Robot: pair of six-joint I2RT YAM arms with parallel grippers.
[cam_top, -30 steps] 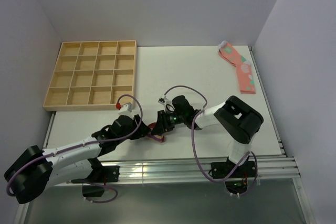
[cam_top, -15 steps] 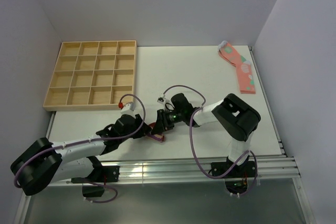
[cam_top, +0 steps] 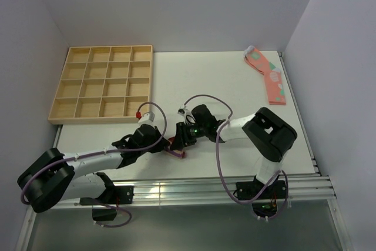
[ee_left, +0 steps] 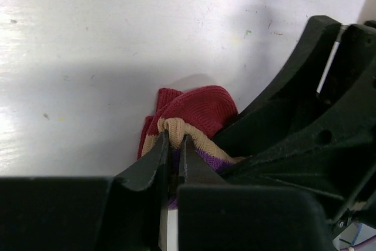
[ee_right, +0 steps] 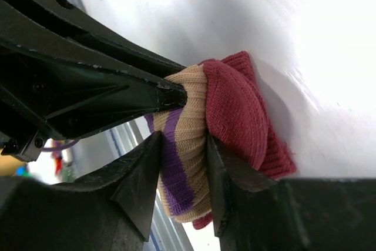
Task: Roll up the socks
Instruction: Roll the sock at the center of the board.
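Near edge of the table (cam_top: 223, 80), centre: the socks (cam_top: 175, 147) lie as a small tight wad between the two wrists, dark red toe end bulging outward, tan and purple stripes wrapped behind it. The left gripper (ee_left: 174, 143) has its fingers pressed nearly together, nipping a thin lip of tan knit at the edge of the striped cuff. The right gripper (ee_right: 183, 138) straddles the striped band of the socks (ee_right: 229, 110), one finger on each flank and both touching the knit; the fabric looks squeezed between them, though how firmly cannot be read from the wrist view. Judged step: late in the roll, with the body already wound up and the cuff being drawn over the wad to lock it. The next move likely calls for the left to pull its pinched lip out and over the red bulge (ee_left: 197, 110) while the right keeps the roll from unwinding; a slipped pinch would let the cuff spring back. Elsewhere: a wooden tray (cam_top: 88, 119) of compartments at far left and a pair of pink spotted socks (cam_top: 267, 74) at far right, well apart from the work. No brand, label or writing legible on any item or arm.
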